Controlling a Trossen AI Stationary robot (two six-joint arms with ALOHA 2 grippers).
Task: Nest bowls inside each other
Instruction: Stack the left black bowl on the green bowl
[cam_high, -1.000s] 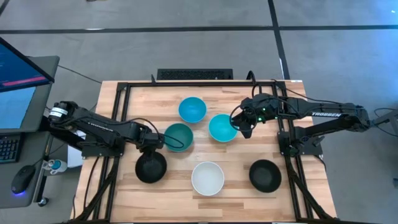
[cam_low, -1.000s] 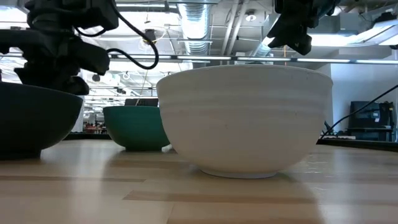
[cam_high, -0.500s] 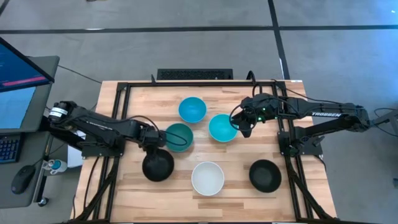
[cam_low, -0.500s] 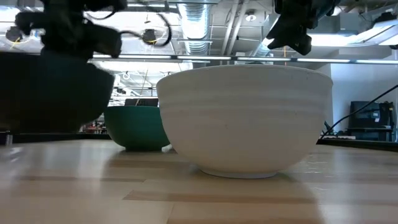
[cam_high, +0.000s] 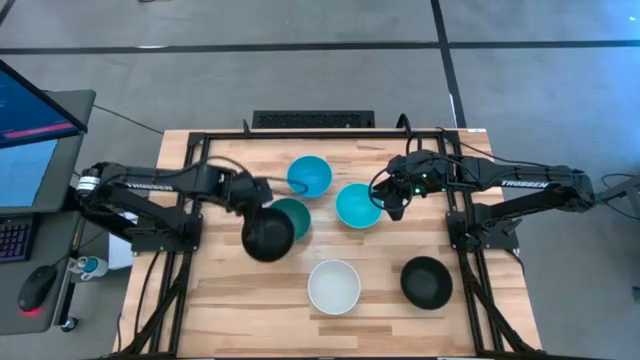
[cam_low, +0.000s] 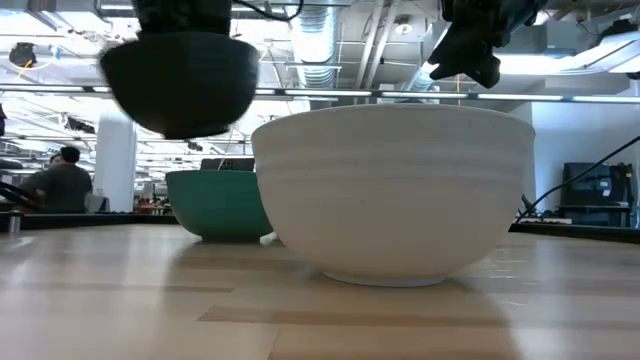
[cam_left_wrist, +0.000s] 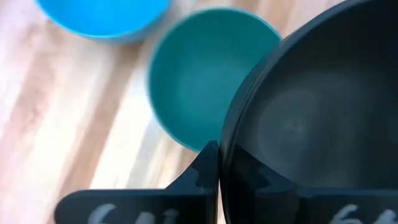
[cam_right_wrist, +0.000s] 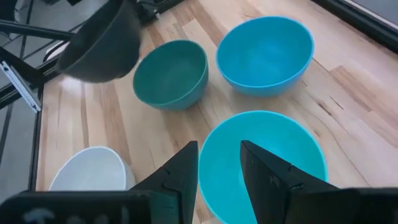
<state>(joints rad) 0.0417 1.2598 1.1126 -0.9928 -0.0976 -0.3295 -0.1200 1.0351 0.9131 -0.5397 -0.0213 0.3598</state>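
Observation:
My left gripper (cam_high: 258, 200) is shut on a black bowl (cam_high: 268, 236) and holds it in the air, next to the dark teal bowl (cam_high: 295, 214) on its left side. The low view shows the black bowl (cam_low: 180, 85) well above the table. My right gripper (cam_right_wrist: 219, 171) is open over the cyan bowl (cam_high: 357, 205), its fingers well above that bowl, not touching it. On their bases on the table stand the blue bowl (cam_high: 309, 175), the white bowl (cam_high: 333, 285) and a second black bowl (cam_high: 426, 281). My left gripper pinches the black bowl's rim (cam_left_wrist: 231, 146), one finger (cam_left_wrist: 208, 171) outside the wall and the other inside the bowl. The fingers come from above, pointing down. The bowl is lifted clear of the table and hangs upright below them.
Black frame rails (cam_high: 195, 190) run along the table's left and right sides. A monitor (cam_high: 30, 150) stands off the left edge. A person (cam_low: 65, 180) shows far back in the room. Bare wood lies along the near edge, left of the white bowl.
My left gripper has lifted the black bowl off the table and carried it up, toward the far edge and a little right, toward the dark teal bowl. The bowl stood on the table a second ago and is now clear of it. The right arm has kept still.

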